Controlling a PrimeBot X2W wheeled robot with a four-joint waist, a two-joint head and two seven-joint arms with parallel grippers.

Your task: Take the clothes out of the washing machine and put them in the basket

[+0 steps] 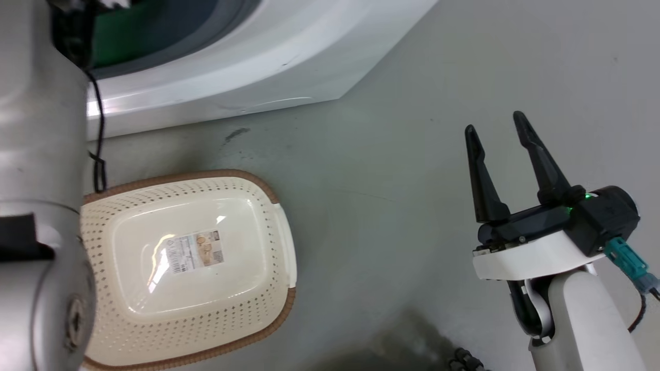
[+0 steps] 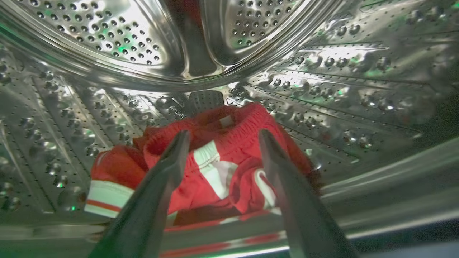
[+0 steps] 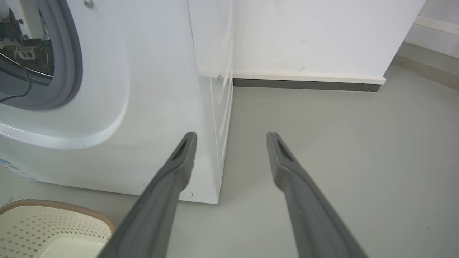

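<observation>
Red clothes (image 2: 218, 168) with white stripes lie heaped on the bottom of the steel drum of the washing machine (image 2: 118, 43). My left gripper (image 2: 224, 138) is inside the drum, open, its fingertips just above the heap with the fabric showing between them. The machine's white front (image 1: 247, 67) crosses the top of the head view, and its grey-rimmed porthole (image 3: 68, 64) shows in the right wrist view. The cream basket (image 1: 129, 206) stands on the floor below the machine, with no clothes in it. My right gripper (image 1: 495, 129) hangs open over bare floor at the right.
My left arm's pale forearm (image 1: 36, 180) fills the head view's left edge, with a black cable (image 1: 99, 149) hanging beside it. A white wall with a dark skirting (image 3: 304, 84) stands right of the machine. Grey floor (image 1: 386, 180) stretches between basket and right gripper.
</observation>
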